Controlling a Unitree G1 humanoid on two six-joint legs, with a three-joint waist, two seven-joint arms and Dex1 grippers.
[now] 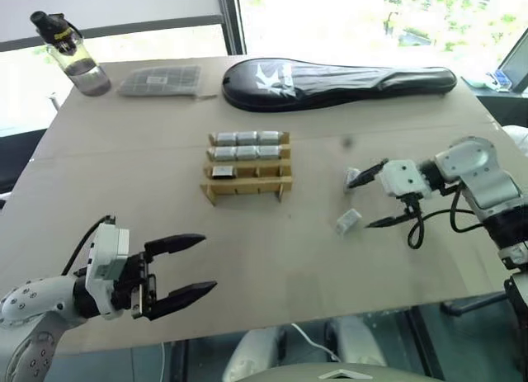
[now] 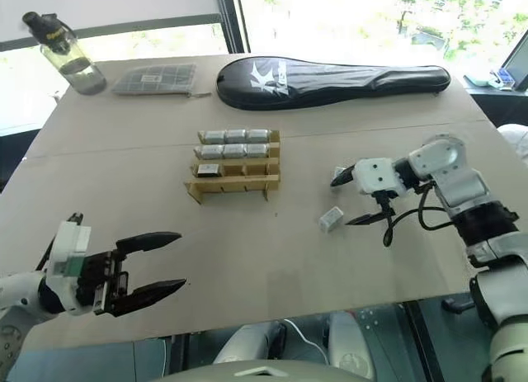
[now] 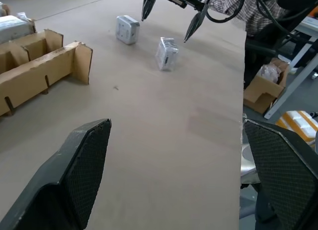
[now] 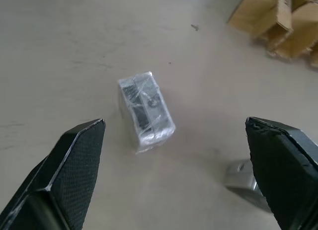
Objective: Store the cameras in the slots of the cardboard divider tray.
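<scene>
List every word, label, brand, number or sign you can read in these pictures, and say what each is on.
"K": a large white letter on the black racket case; beside it is a white emblem, not text.
Yellow band on the water bottle: too small to read.
Cameras, cardboard tray, grey gridded packet: no readable text.

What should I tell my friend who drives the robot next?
Left pincer: open, empty, over bare table near the front edge.
Right pincer: open, empty, over the two loose cameras right of the tray.
Done: seven cameras in the tray, three in the back row, three in the second, one at the left of the third.
Left: slot the two loose ones.
</scene>
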